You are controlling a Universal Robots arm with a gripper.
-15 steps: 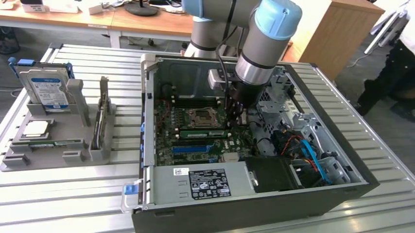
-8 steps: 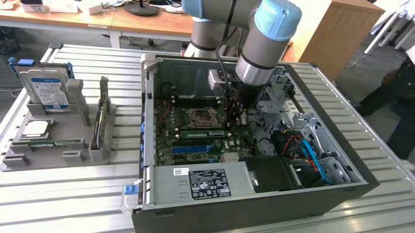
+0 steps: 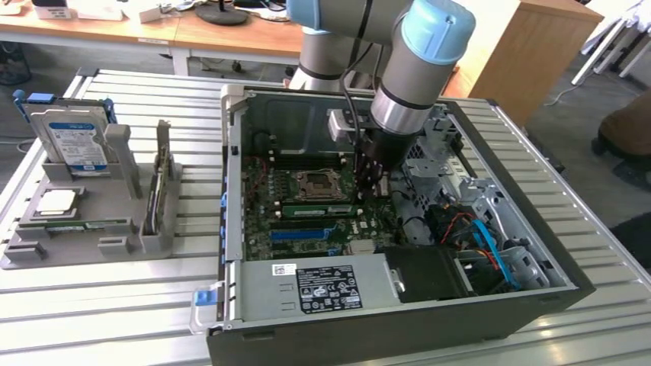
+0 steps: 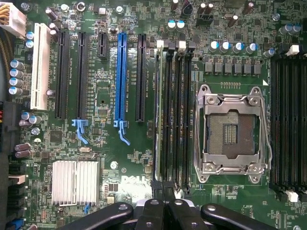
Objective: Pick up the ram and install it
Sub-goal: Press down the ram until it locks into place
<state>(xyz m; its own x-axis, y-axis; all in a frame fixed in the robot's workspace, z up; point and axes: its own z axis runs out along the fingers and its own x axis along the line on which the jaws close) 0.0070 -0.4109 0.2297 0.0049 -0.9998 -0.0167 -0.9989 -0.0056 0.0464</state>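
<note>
The arm (image 3: pixel 407 69), built of grey tube sections with light blue joint caps, reaches down from the far side into an open computer case (image 3: pixel 407 335) that lies on its side on a slatted metal table (image 3: pixel 102 305). Its wrist points straight down at the motherboard (image 3: pixel 274 229). The gripper (image 3: pixel 374 179) hangs low over the board, just to the exterior view's right of the square processor socket (image 3: pixel 315 185). In the wrist view, the black fingers (image 4: pixel 156 201) are pressed together, tips side by side, directly over one end of the bank of long black memory slots (image 4: pixel 172 120) beside the socket. The ram (image 3: pixel 317 208), a long, thin green stick, lies along a slot on the near side of the socket. Its end towards the exterior view's right is just beside the fingertips. Whether the fingertips touch it cannot be told. The motherboard is dark green and densely populated, with a blue expansion slot (image 4: pixel 120 76), a white slot (image 4: pixel 40 67) and a ribbed silver heat sink (image 4: pixel 74 182). A grey plastic holder (image 3: pixel 87 236) stands on the table at the exterior view's left, well apart from the case. It carries an upright silver hard drive (image 3: pixel 76 141) and a small square silver processor chip (image 3: pixel 56 200).
</note>
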